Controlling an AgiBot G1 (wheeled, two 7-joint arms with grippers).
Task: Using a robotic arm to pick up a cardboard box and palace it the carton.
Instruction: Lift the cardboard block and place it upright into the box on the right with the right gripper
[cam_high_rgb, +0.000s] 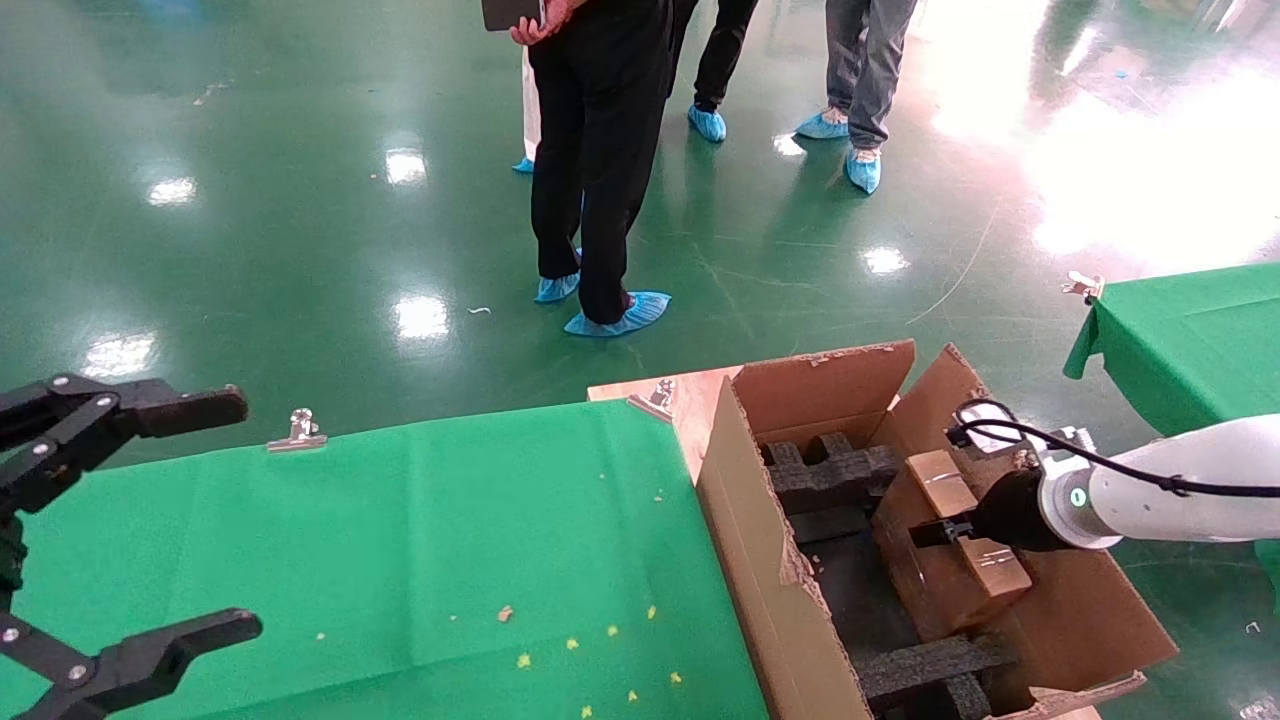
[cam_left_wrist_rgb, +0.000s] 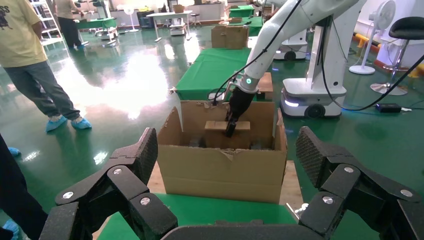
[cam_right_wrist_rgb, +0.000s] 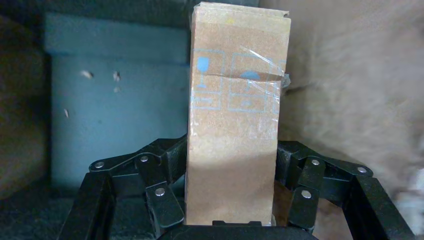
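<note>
Brown cardboard box (cam_high_rgb: 965, 530) sits clamped between the right gripper (cam_high_rgb: 950, 530) fingers, already inside the carton (cam_high_rgb: 760, 540), black foam blocks (cam_high_rgb: 830, 475) just beyond it. Only release remains, I judge. Left gripper (cam_high_rgb: 150, 520) hangs wide, parked well apart.

**Right arm extended, left parked**

Right robotic arm (cam_high_rgb: 1180, 485) reached in from the right, wrist angled down, right gripper (cam_right_wrist_rgb: 231, 175) clamped, a finger (cam_right_wrist_rgb: 167, 165) on each side of its load. Left gripper (cam_high_rgb: 150, 520) sat idle at far left, jaws spread wide.
</note>
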